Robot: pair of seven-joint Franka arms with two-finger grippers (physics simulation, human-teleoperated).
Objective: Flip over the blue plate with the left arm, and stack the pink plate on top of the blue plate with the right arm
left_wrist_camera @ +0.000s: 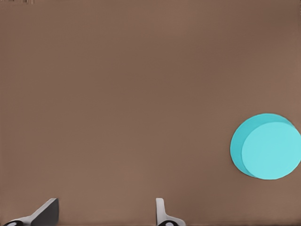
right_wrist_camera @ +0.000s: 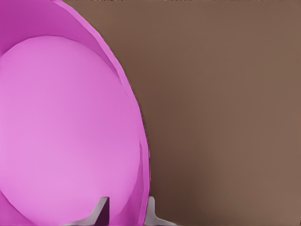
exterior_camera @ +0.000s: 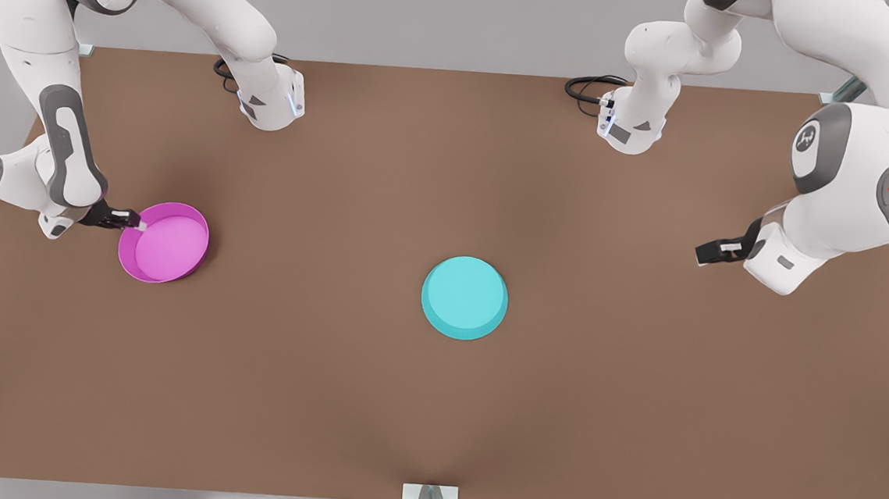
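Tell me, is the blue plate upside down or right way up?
Upside down: the blue plate shows its flat base on top, sloping out to a wider rim on the table.

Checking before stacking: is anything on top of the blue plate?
Nothing rests on the blue plate; its flat base faces up on the table. Whatever lies beneath it is covered.

Plates: two, one pink plate [exterior_camera: 165, 244] and one blue plate [exterior_camera: 465, 297]
Arms: two
Grippers: two, right gripper [exterior_camera: 136, 221], left gripper [exterior_camera: 704, 253]
Bench [exterior_camera: 433, 405]: one
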